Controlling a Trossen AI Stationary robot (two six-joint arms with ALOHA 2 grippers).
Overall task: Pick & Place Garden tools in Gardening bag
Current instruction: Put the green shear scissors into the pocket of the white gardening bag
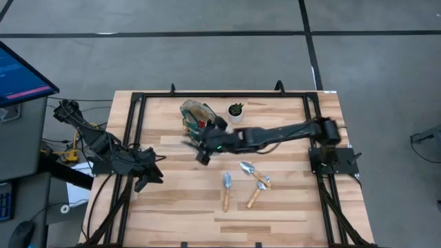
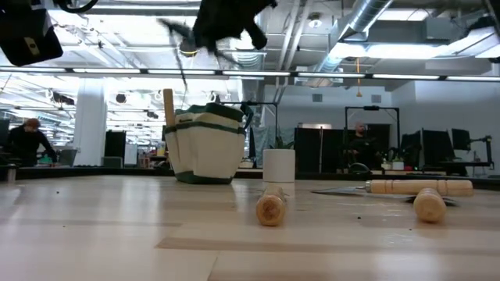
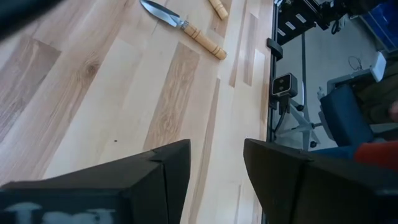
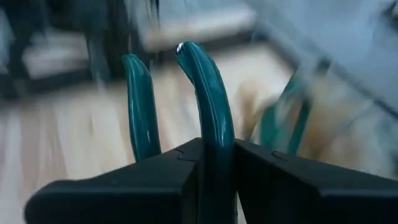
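The right pincer (image 1: 204, 153) is clenched on the pruning shears (image 4: 208, 99), held in the air just beside the near side of the gardening bag (image 1: 195, 114). In the right wrist view the shears' two teal handles rise straight out from between the fingers, long axis in line with the pincer.

Three wooden-handled tools lie flat on the surface (image 1: 172, 213) nearer and to the right: a fork (image 1: 225, 189) with its long axis running far to near, head toward the far side, and two trowels (image 1: 255, 173) lying at slants.

The left pincer (image 3: 214, 165), released, waits raised over the left part of the surface.
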